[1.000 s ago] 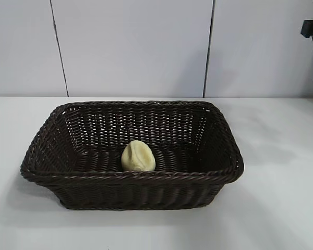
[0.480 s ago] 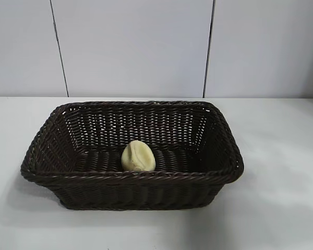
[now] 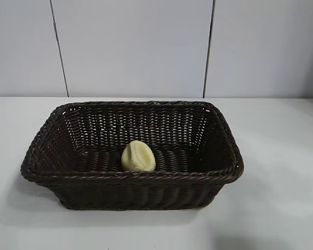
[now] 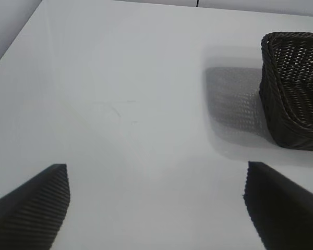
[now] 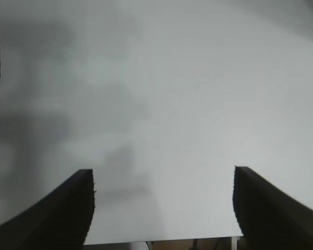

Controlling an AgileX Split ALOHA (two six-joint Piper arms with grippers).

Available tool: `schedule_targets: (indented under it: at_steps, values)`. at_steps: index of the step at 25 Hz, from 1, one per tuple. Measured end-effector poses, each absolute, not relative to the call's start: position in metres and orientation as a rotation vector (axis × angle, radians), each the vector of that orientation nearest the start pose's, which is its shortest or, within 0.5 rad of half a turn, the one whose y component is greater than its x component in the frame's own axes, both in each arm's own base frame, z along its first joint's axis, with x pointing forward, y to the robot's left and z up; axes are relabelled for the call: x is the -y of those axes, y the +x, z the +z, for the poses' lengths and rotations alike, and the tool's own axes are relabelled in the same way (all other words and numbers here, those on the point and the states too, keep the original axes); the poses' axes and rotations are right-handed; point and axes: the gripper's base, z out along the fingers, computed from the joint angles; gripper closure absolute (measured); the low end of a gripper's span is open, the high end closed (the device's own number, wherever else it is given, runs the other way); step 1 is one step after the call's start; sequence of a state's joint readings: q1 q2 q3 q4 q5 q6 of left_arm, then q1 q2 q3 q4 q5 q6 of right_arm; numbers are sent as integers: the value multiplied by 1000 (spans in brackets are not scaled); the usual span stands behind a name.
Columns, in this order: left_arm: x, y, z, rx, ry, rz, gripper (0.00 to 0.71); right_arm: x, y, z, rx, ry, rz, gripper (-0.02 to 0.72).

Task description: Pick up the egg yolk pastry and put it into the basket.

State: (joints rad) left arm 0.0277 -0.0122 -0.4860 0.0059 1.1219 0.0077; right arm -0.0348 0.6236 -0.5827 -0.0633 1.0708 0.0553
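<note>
egg yolk pastry (image 3: 138, 156) lay inside the basket (image 3: 131, 177); the placing looked done.
the pale bun rested on the woven floor near the front wall, roughly midway along it, touched by nothing. neither arm showed in the outside view. left gripper (image 4: 156, 208) hung over bare table (image 4: 120, 104) beside the basket, fingers spread wide and empty. right gripper (image 5: 161, 208) was also over bare table, fingers apart, holding nothing. judging by this, only parking the arms seemed left.
</note>
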Motion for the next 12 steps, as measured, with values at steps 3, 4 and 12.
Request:
schedule_targets:
  at_steps: [3, 4, 12]
  values:
    - [0, -8, 268, -2107, -22, 28, 52, 8, 73, 257, -2590, 98, -76, 167]
    - [0, -8, 268, -2107, -22, 28, 52, 7, 69, 252, -2589, 98, -75, 167]
    - [0, -8, 268, -2107, -22, 28, 52, 7, 56, 257, -2484, 98, -68, 167]
